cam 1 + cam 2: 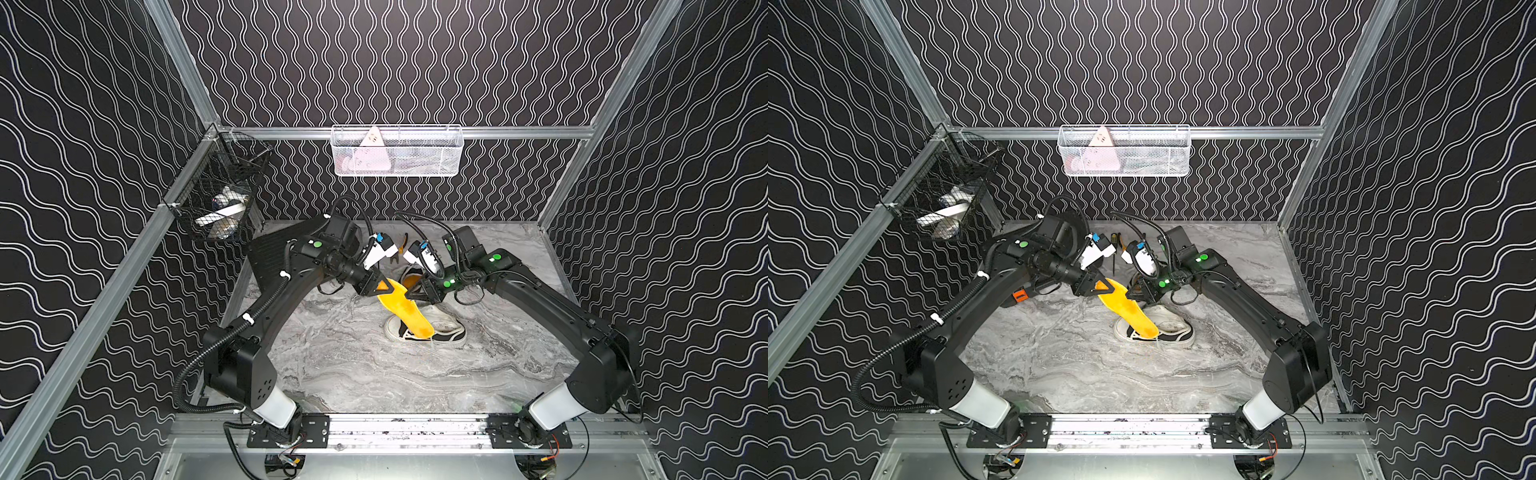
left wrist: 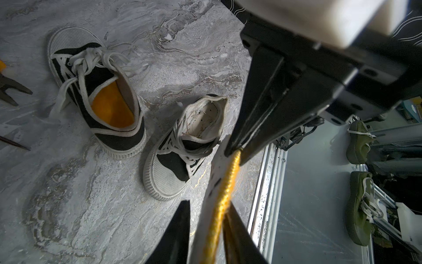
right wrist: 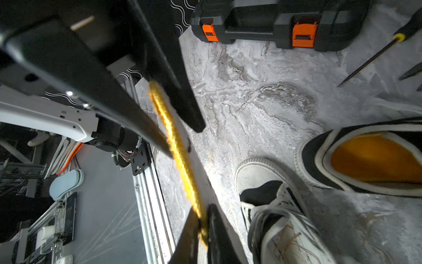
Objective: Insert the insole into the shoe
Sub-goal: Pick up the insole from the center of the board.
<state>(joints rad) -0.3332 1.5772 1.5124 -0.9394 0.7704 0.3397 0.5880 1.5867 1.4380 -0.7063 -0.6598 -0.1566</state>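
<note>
Two arms, yellow insole [image 1: 409, 316] above empty sneaker [image 1: 449, 332].
R gripper [image 1: 414, 296] clamped on its side edge; L gripper [image 1: 387, 287] jaws straddle narrow end, grip unclear.

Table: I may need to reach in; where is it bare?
Bare: the wide strip of table between the near shoe and the front rail, and the far corner behind the right arm. Crowded: far centre, with second shoe, tools and toolbox.

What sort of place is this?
Probably a robot test cell: left arm and right arm bolted to a metal rail, patterned walls around a marble tabletop, a wire basket of props.
</note>
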